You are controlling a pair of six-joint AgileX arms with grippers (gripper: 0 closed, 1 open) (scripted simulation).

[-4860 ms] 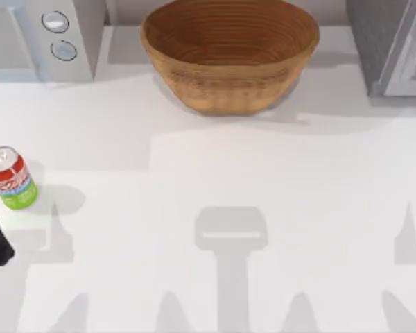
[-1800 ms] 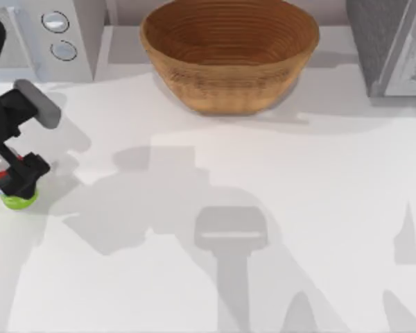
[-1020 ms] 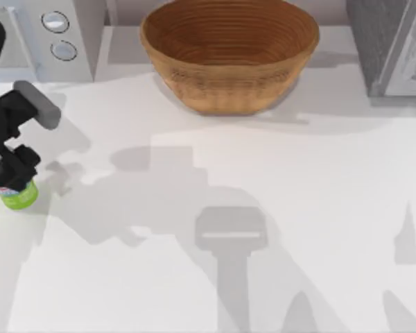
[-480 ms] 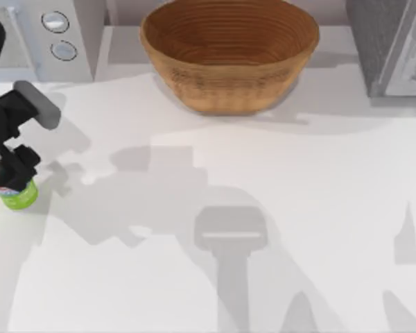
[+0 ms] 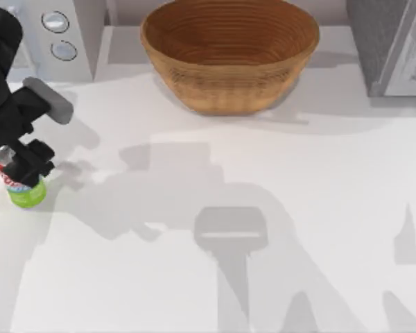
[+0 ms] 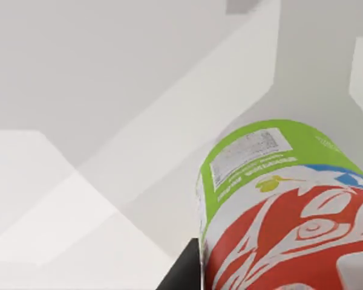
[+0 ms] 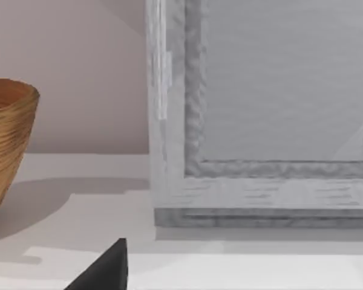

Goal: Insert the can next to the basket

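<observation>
I'm holding the upright can (image 5: 26, 189) clenched in my left gripper (image 5: 22, 168), probably lifted, with the basket (image 5: 229, 59) lying well off at the table's back centre.

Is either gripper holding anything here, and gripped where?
The left gripper is shut on the can, clamped around its red upper band, below the silver top.

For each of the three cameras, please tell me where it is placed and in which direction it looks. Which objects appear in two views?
Top view: above the table, looking down; the left end effector grips the can, with the basket at the back.
Left wrist view: on the left arm, looking closely at the can over the table.
Right wrist view: on the right arm, facing a grey cabinet and the basket's edge.
Shared: top and left wrist, the can; top and right wrist, the basket.
</observation>
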